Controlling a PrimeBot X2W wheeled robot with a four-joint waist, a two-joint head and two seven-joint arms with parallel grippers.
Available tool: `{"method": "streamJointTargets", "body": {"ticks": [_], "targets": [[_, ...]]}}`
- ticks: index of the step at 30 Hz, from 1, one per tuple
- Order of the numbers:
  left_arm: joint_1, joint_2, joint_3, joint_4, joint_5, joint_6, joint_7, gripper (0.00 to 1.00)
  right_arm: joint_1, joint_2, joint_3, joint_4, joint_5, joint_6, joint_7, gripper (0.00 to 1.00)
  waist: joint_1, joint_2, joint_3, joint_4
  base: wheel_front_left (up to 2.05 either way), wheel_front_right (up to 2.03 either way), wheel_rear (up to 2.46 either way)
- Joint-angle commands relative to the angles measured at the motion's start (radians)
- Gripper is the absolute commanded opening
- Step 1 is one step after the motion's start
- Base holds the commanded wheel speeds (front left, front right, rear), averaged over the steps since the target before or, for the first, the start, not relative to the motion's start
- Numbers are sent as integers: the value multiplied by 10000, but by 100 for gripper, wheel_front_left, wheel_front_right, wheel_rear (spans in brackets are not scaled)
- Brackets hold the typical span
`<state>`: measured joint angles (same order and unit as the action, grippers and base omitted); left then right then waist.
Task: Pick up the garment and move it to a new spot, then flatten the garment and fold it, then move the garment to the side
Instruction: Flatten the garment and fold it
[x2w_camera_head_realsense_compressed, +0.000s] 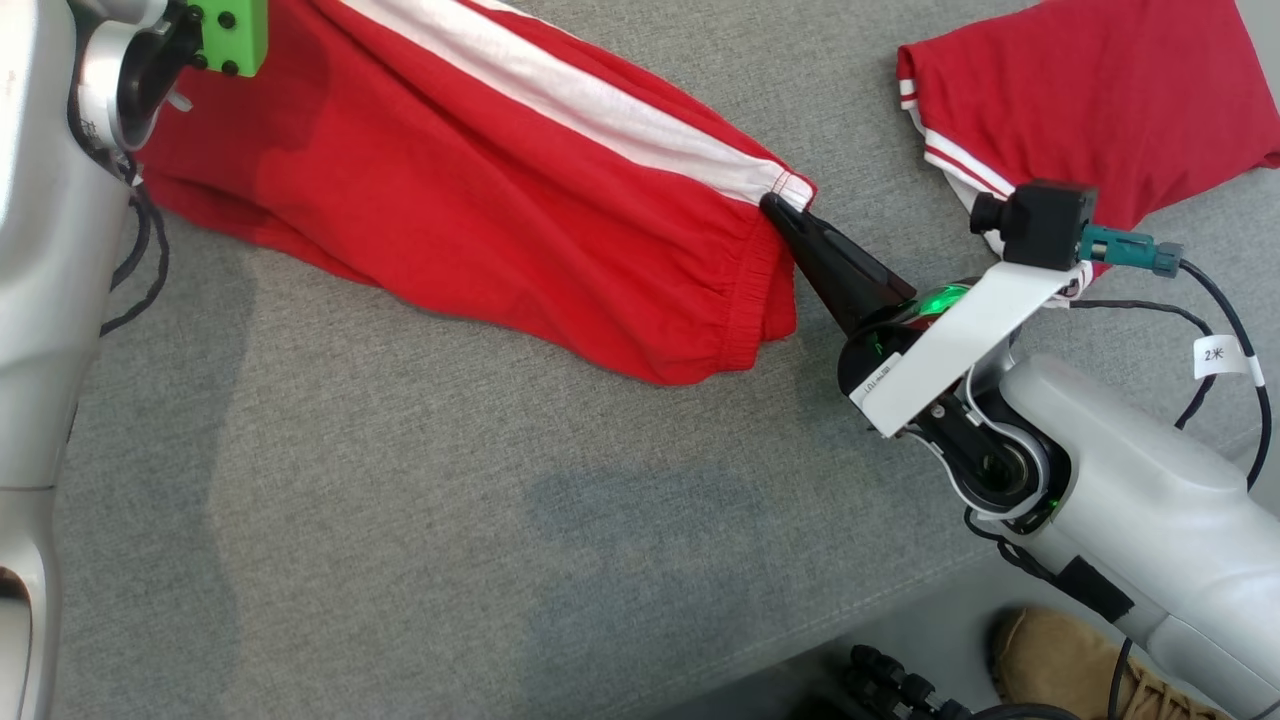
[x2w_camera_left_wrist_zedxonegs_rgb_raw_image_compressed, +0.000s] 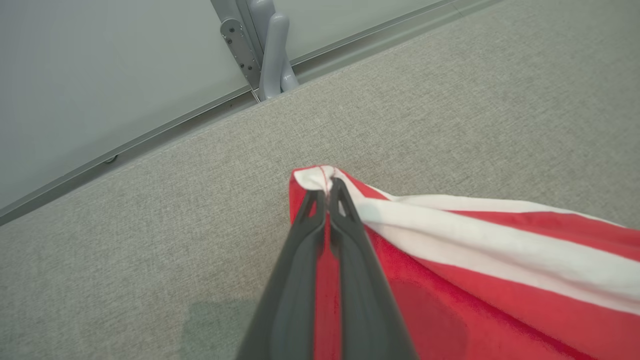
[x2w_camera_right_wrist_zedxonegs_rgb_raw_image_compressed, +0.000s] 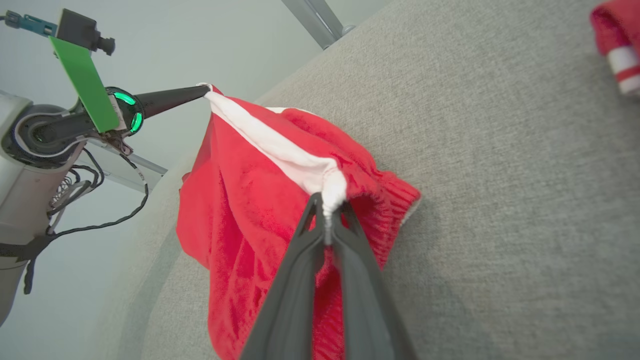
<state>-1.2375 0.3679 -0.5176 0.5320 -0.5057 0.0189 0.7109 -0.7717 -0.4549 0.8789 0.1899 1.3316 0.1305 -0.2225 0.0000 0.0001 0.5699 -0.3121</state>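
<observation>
- Head view: my right gripper (x2w_camera_head_realsense_compressed: 772, 204) is clamped on the garment (x2w_camera_head_realsense_compressed: 480, 200) at the end of its white stripe. The cloth's long axis runs from there toward the upper left, over the grey table (x2w_camera_head_realsense_compressed: 400, 500).
- Left wrist view: my left gripper (x2w_camera_left_wrist_zedxonegs_rgb_raw_image_compressed: 327, 187) is pinched shut on the stripe's other end.
- Right wrist view: the garment is slung between both grippers, so I judge the arms must travel together.
</observation>
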Motion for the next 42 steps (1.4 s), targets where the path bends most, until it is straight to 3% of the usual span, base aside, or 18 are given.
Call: {"method": "streamJointTargets", "body": {"ticks": [1,5,6,7,8,9,10,11,12,19,23,29,33,37,42], "targets": [[-227,128,-50,436,147,-17,-184,0,-173,12,132,93,106,1,-132,0,0,-1,59,-119,0,0,0],[-227,167,-133,967,253,-54,-362,0,-262,73,281,198,97,0,-254,1,0,-1,60,-181,0,0,0],[-181,167,-157,1130,255,-83,-369,0,-303,97,297,244,14,0,-288,28,0,-1,58,-194,0,0,0],[-128,147,-170,1263,215,-90,-390,0,-329,133,319,272,-40,1,-327,49,0,-1,51,-201,0,0,0],[-77,120,-174,1391,158,-116,-382,0,-351,160,319,294,-135,1,-362,100,0,-1,37,-201,0,0,0],[-33,91,-182,1493,108,-153,-376,3,-370,158,343,306,-241,1,-378,100,0,-1,16,-195,0,0,0],[6,56,-193,1580,81,-171,-412,19,-370,153,361,295,-342,1,-390,100,0,-1,-18,-188,0,0,0],[47,-8,-177,1661,15,-172,-444,43,-350,125,356,283,-441,1,-411,100,0,-1,-70,-173,0,0,0],[95,-83,-178,1718,-46,-188,-475,100,-336,40,352,290,-646,1,-420,100,0,-1,-141,-144,0,0,0],[776,-410,124,1498,-693,-585,-1345,100,702,-644,-919,-48,-3042,0,-426,100,0,-1,-915,23,0,0,0],[1640,2,-22,413,-277,-828,-2955,100,1854,-711,-2935,-253,-5614,0,-428,100,0,-1,-1444,36,0,0,0],[3721,480,123,-1108,61,-494,-5694,100,4280,804,-6654,-2018,-9021,0,-430,100,0,-1,-2091,169,0,0,0],[4990,411,350,-1214,-98,-438,-7422,100,5527,1707,-7697,-2911,-10852,0,-429,100,0,-1,-2374,280,0,0,0],[5516,215,470,-342,-77,-483,-8900,100,6431,2681,-8514,-3407,-11875,0,-429,100,0,-1,-2481,459,0,0,0],[5263,-289,471,1333,-228,-724,-9453,100,7199,3401,-8902,-3715,-12621,-8,-430,100,0,-1,-2491,548,0,0,0]]}}
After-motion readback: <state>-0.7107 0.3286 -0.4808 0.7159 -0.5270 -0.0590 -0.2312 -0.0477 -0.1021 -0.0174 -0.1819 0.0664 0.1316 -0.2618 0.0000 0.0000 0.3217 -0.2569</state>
